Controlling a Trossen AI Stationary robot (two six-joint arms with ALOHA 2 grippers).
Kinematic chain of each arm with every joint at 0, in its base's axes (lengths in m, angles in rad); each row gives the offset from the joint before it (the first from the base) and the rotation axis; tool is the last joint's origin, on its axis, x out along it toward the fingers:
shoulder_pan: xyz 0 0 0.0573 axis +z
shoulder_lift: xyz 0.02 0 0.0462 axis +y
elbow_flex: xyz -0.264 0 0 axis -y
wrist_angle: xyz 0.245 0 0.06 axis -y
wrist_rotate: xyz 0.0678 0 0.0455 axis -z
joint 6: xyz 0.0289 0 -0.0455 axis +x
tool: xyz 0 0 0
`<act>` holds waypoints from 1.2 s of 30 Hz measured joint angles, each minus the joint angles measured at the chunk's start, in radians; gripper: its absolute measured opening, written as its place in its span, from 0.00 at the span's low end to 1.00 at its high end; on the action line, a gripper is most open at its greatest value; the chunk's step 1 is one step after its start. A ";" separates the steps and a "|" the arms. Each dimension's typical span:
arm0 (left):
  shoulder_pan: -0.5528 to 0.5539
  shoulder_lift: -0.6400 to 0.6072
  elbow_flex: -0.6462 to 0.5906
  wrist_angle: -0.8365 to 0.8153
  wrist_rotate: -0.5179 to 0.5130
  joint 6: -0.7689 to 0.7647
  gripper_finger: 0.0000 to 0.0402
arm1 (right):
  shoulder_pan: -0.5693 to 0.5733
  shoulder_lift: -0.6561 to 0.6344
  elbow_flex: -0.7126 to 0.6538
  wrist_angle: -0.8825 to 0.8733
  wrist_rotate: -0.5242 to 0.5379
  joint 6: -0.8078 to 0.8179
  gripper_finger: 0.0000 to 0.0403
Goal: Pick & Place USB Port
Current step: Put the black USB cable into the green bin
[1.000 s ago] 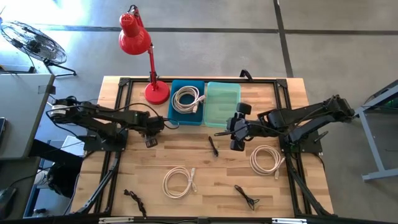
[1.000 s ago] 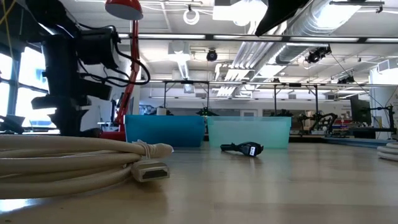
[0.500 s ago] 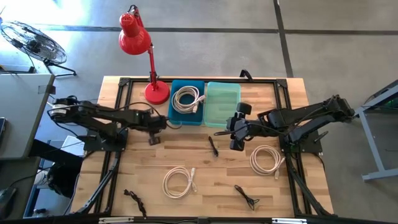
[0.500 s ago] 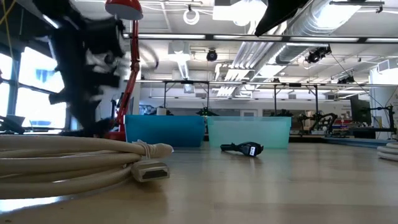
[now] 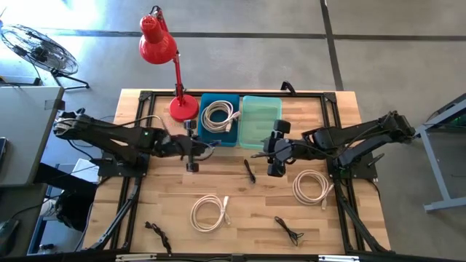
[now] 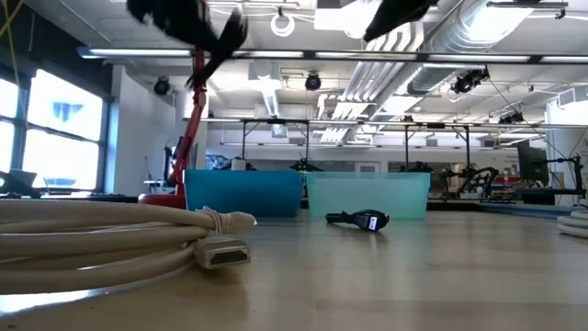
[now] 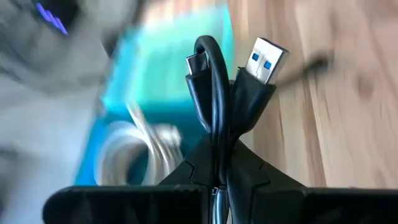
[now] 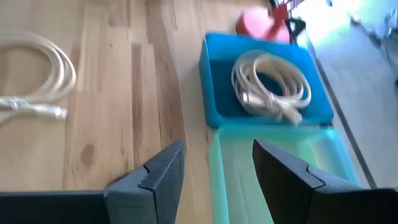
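Now the bundled black USB cable (image 7: 221, 112) sits clamped in the left gripper (image 5: 191, 148), its jaws closed on it, above the wooden tabletop (image 5: 240, 200) at the blue plastic bin's (image 5: 210, 138) seven o'clock. Its long axis runs along the fingers, plugs pointing away from the wrist. Better carry it level over a bin before releasing. The right gripper (image 5: 272, 151) waits, jaws apart, beside the pale green bin (image 5: 256, 131).

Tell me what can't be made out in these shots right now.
- Left pincer: high view too small to show its black USB cable; low view blurs that arm.
- Teal bin: contents hidden by its wall in low view.
- Right pincer: cut off by low view's top edge.
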 joint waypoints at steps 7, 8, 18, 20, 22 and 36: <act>-0.030 -0.015 0.024 0.315 0.047 0.249 0.04 | 0.052 0.000 0.000 0.218 0.028 -0.181 0.45; -0.030 -0.015 0.023 0.332 0.073 0.258 0.04 | 0.062 0.000 0.000 0.254 0.030 -0.214 0.45; -0.030 0.004 0.023 0.533 0.290 0.334 0.04 | 0.123 0.000 0.000 0.538 -0.042 -0.459 0.45; -0.030 0.016 0.023 0.554 0.316 0.339 0.04 | 0.121 0.000 0.000 0.559 -0.077 -0.479 0.45; -0.030 0.032 0.022 0.565 0.347 0.354 0.04 | 0.114 0.001 0.000 0.578 -0.101 -0.487 0.45; -0.026 0.128 0.023 0.716 0.462 0.379 0.03 | 0.096 0.018 0.000 0.597 -0.292 -0.503 0.45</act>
